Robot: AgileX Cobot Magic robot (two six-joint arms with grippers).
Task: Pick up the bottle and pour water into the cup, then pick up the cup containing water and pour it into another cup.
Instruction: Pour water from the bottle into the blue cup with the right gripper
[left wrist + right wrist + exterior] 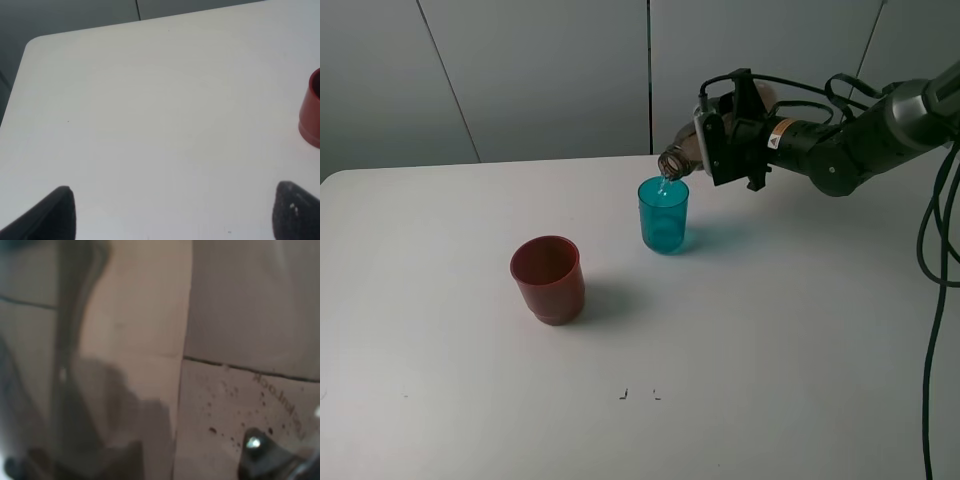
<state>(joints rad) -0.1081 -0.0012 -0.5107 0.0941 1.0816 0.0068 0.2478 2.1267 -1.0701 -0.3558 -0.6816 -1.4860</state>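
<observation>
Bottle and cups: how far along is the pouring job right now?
Done: the right claw holds the grey-brown bottle lifted. In hand: it is tilted, mouth above the teal tumbler, water streaming in. Left: lifting that tumbler and pouring into the red cup, standing apart.

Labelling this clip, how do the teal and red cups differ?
The teal cup is translucent and narrow; the red cup opaque and wider. The teal cup stands under the mouth of the tilted bottle; the red cup stands apart, nothing above it. Both are upright on the table.
</observation>
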